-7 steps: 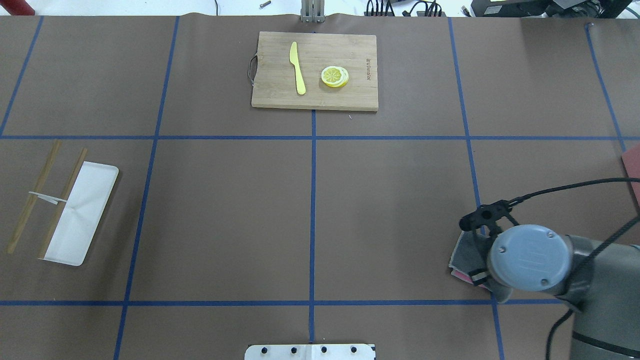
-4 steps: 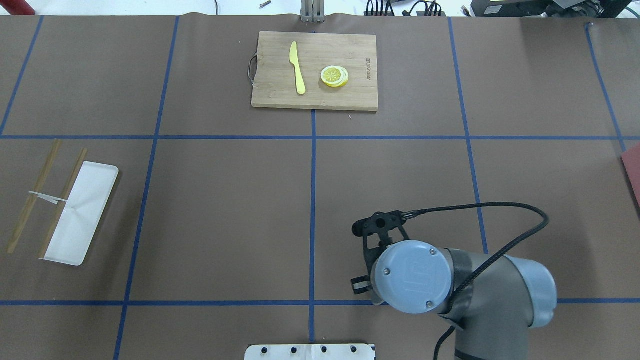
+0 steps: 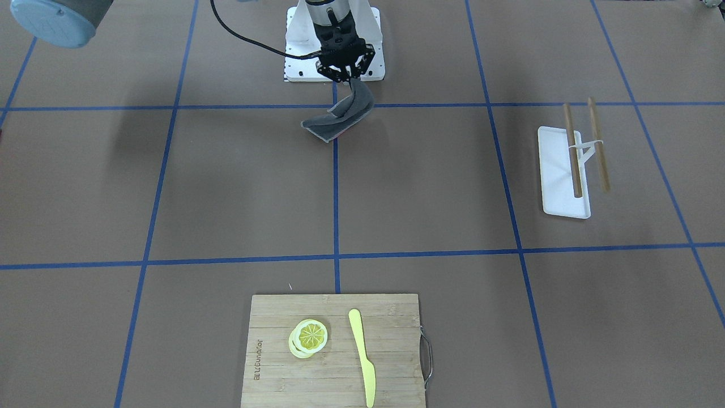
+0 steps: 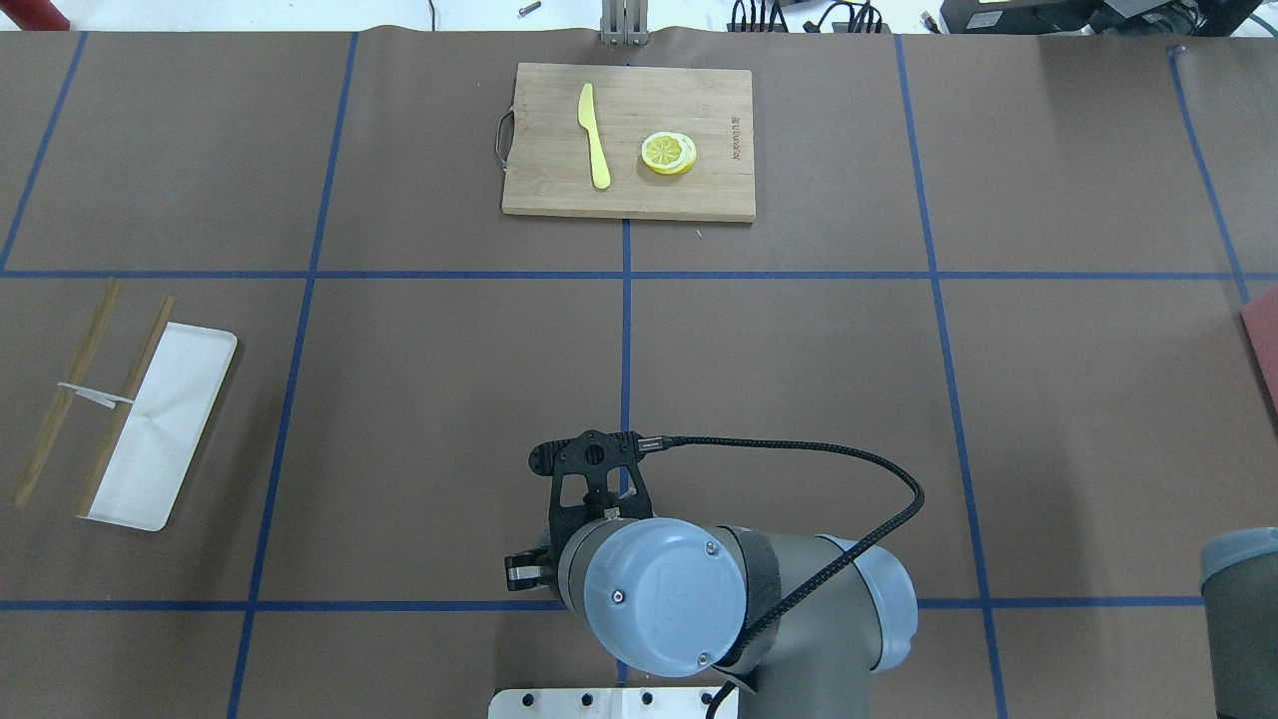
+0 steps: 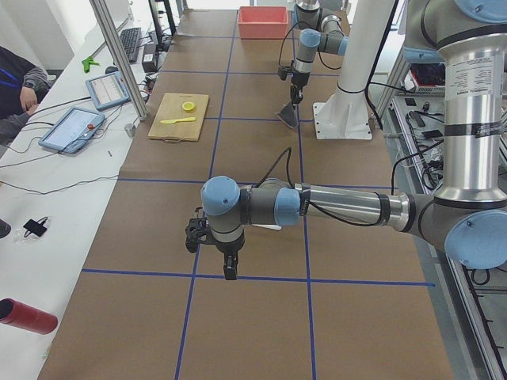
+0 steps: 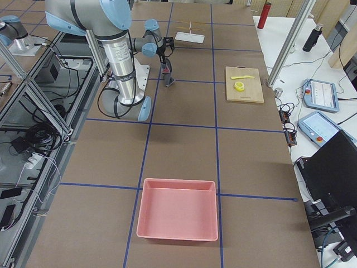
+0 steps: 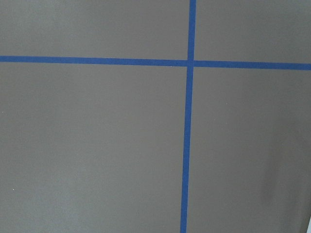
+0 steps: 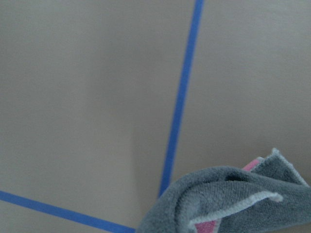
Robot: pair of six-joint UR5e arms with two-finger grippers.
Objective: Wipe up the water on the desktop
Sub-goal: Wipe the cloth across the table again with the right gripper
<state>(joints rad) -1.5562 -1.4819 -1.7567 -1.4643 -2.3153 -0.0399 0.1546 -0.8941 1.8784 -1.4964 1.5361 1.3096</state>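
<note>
The right arm's tool [image 3: 347,76] pinches the top of a gray cloth [image 3: 338,120] just in front of the robot's base, near the middle of the tabletop's [image 3: 243,181] robot-side edge. The cloth, gray with a pink face and pale stitched trim, hangs folded below the narrow-set fingers and drapes over the crossing of 2 blue tape lines. Whether its lowest fold touches the brown surface cannot be told. From overhead, the arm's wrist and black camera bracket cover both tool and cloth.

The left arm reaches high over the tabletop's left end, its tool [image 5: 230,274] pointing down close to a tape line. Only the side camera shows it, so whether it is wide or narrow cannot be told. Its wrist camera sees bare brown surface and 1 tape crossing.

A bamboo cutting board [image 4: 544,185] lies at the middle of the far edge, carrying a yellow knife [image 4: 594,135] and a small stack of lemon slices [image 4: 668,153] side by side, apart. Toward the left end sits a white tray [image 4: 175,429] with 2 wooden sticks [image 4: 68,389] joined by a white band: both are held up above the tabletop by it. A pink bin [image 6: 178,181] stands at the right end.
</note>
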